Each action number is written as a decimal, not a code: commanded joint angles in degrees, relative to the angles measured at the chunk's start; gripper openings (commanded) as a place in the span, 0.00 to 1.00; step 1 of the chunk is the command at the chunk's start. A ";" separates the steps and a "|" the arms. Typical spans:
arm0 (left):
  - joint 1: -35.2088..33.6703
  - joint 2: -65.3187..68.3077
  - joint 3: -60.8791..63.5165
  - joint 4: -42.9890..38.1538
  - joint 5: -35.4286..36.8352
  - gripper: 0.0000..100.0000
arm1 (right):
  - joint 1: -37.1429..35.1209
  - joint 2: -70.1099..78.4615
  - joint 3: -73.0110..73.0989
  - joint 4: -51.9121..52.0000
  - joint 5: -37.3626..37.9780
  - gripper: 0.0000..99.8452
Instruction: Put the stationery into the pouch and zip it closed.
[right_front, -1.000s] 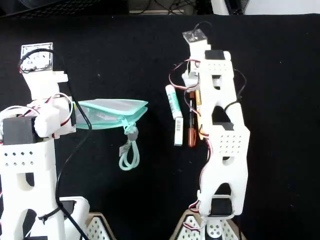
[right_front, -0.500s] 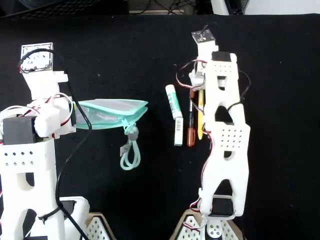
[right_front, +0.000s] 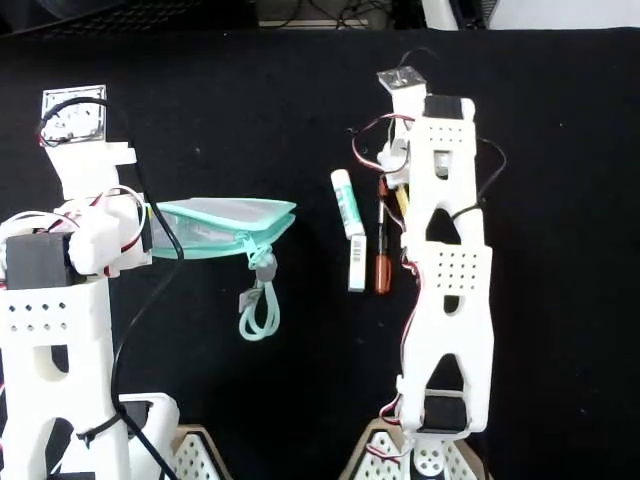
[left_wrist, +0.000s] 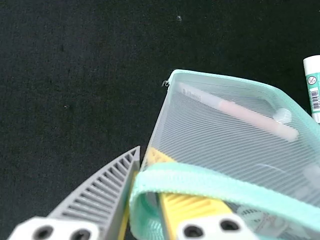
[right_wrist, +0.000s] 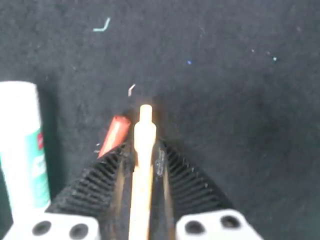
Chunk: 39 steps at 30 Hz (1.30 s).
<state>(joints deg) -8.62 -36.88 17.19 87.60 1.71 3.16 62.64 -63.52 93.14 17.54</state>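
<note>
Pencil (right_wrist: 145, 120): yellow, lying along the axis of the right gripper (right_wrist: 145, 146); its end projects just past the fingertips, close over the black worktop (right_front: 200, 100).
Pouch (right_front: 225, 228): mint mesh, held off to the side of the right gripper, well apart from it, with the glue stick and pen between them. A pale slender item (left_wrist: 240, 112) shows through the mesh.
Step in hand: judged to be pick-up of the pencil, ahead of transfer to the pouch.
Procedure: confirm that the pinch is firm before lifting. Raise straight up so the projecting end does not drag on the neighbouring pen. Carry the pencil end-first toward the pouch mouth. Release only once most of its length is inside.
Caution: a thin round shaft can pivot in the grip; move slowly.
Right gripper state: pressed nearly together, pinching the pencil between both ribbed jaws.
Left gripper (left_wrist: 145, 156) state: clamped on the pouch's edge, one jaw on each side of the mesh, holding the pouch up off the worktop.
Red pen (right_wrist: 114, 134): just beside the right gripper's jaw, on the worktop, roughly parallel to the pencil.
Glue stick (right_wrist: 22, 145): beyond the pen, farther from the right gripper.
White labelled block (right_front: 357, 262): just beyond the pen, end to end with the glue stick.
Zip pull and cord loop (right_front: 260, 300): hanging from the pouch corner far from the left gripper. Zip not yet closed, as judged.
</note>
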 joint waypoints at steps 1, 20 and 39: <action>-0.57 0.62 0.22 -0.79 0.35 0.03 | 1.85 -1.01 -7.96 4.40 0.53 0.01; -0.22 0.70 0.22 -0.79 0.44 0.03 | 6.77 -5.76 -23.08 8.26 -3.60 0.01; -0.22 0.70 0.31 -0.79 0.44 0.03 | -7.82 -66.95 21.85 5.54 -7.56 0.01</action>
<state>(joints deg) -8.62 -36.88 17.19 87.60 1.71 -0.35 9.71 -48.66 100.88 11.82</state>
